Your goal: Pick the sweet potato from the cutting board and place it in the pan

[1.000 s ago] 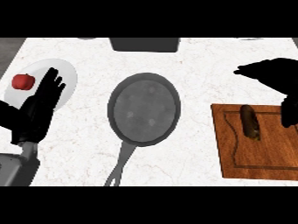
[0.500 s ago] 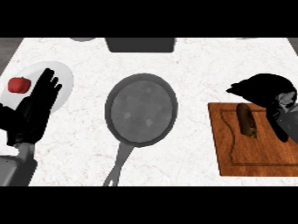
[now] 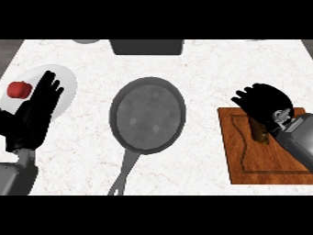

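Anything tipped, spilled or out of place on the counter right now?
Nothing stands out. The pan lies flat and empty, the sweet potato is on the cutting board under the right robot hand.

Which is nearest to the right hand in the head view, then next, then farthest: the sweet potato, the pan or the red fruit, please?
From the right hand:
1. Sweet potato, under the hand on the cutting board.
2. Pan, mid-counter, to its left.
3. Red fruit, on the far-left plate.

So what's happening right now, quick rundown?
Right hand over the sweet potato on the cutting board, fingers curled, grasp unclear. Left hand open, resting by the plate. Pan holds nothing.
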You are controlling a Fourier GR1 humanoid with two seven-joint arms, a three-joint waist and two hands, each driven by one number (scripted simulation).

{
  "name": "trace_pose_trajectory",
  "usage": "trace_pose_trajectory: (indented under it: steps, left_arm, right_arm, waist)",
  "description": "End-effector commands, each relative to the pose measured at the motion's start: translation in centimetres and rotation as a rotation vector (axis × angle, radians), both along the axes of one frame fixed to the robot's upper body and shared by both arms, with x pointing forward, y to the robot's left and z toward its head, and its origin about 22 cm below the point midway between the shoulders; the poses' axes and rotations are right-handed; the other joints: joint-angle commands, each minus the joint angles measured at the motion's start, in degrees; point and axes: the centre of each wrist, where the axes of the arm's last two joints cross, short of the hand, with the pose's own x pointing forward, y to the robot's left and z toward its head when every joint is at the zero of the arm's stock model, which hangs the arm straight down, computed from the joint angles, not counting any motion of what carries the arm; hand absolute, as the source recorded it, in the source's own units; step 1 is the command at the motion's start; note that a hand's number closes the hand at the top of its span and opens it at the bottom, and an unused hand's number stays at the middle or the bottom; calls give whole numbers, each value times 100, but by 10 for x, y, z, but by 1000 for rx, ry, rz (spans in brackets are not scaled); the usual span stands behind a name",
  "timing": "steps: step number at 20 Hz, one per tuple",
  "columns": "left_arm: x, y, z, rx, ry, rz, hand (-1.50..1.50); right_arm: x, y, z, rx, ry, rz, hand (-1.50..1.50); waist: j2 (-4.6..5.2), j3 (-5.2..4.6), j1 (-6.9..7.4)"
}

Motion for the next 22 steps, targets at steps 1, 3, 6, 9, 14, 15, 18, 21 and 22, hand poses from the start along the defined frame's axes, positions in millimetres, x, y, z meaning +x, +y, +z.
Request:
trace_pose_trajectory:
  steps: [1, 3, 6, 9, 14, 15, 18, 21, 22]
  left_arm:
    - [-14, -10, -8, 9, 5, 0, 0]
    - [-3, -18, 16, -3, 1, 10, 0]
    - [-6, -22, -4, 6, 7, 10, 0]
    - [14, 2, 19, -4, -6, 2, 0]
    - [-1, -16, 5, 6, 4, -10, 0]
    - [-4, -19, 5, 9, -2, 0, 0]
    - [-9, -19, -5, -13, 10, -25, 0]
    - [3, 11, -8, 4, 4, 4, 0]
    - [-3, -15, 2, 0, -2, -2, 0]
  right_arm:
    - [-4, 18, -20, 7, 1, 11, -150]
    - [1, 25, -8, 16, -1, 2, -150]
    - [-13, 16, -39, -8, -11, -10, -150]
    - [-1, 9, -42, -54, -25, -11, -150]
    - [10, 8, -55, -82, -35, -52, -150]
    - [12, -3, -60, -105, -32, -54, -150]
    - [20, -18, -66, -52, -15, -61, -150]
    - [19, -1, -70, -73, -7, -63, -150]
    - [23, -15, -65, -104, 8, -64, -150]
  waist:
    - [-1, 1, 19]
    - [-1, 1, 13]
    - [-1, 1, -5]
    - [9, 1, 7]
    - [7, 2, 13]
    - [7, 2, 20]
    - [11, 2, 23]
    - [8, -1, -4]
    - [4, 1, 5]
